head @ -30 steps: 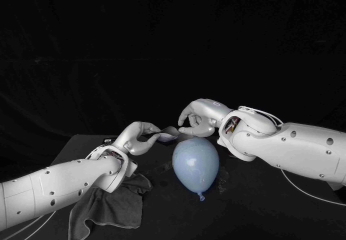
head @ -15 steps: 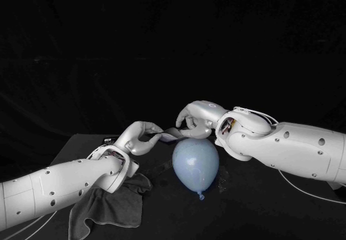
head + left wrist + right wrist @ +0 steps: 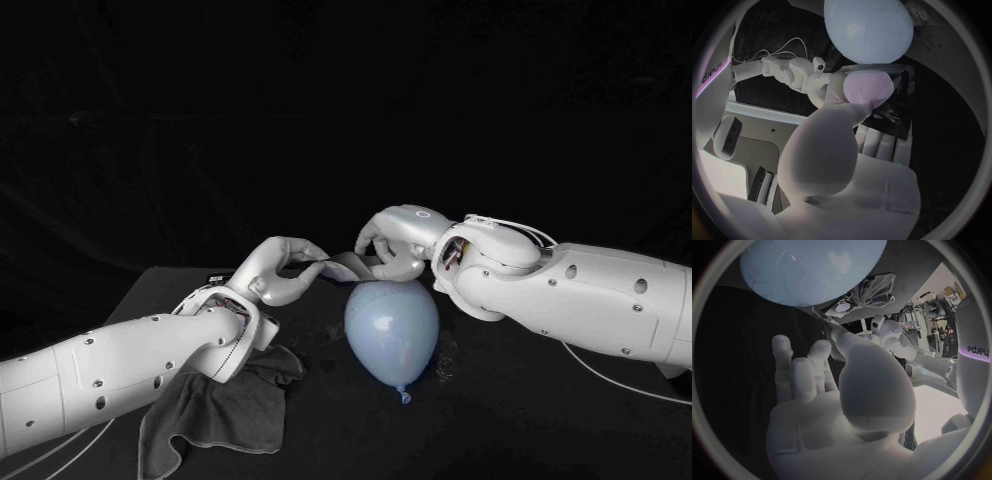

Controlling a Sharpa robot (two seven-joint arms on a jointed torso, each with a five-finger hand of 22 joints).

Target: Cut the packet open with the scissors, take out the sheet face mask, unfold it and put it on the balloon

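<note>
A pale blue balloon (image 3: 392, 322) lies on the black table (image 3: 577, 430) with its knot toward me. It also shows in the left wrist view (image 3: 870, 29) and the right wrist view (image 3: 811, 266). Just above its far end, my left hand (image 3: 281, 270) pinches a small pale packet (image 3: 343, 265) by one end. My right hand (image 3: 387, 245) meets it from the other side, fingers curled over the packet's other end. In the left wrist view the packet (image 3: 893, 102) looks dark and glossy beyond my fingertips (image 3: 868, 89).
A dark grey cloth (image 3: 216, 405) lies crumpled on the table under my left forearm, left of the balloon. The right wrist view shows the cloth (image 3: 874, 289) beyond the balloon. Thin cables trail along the table beside both arms.
My right hand has barely moved, and its fingers have not yet closed on the packet. My left hand has raised the packet slightly toward it. The balloon has not moved.
</note>
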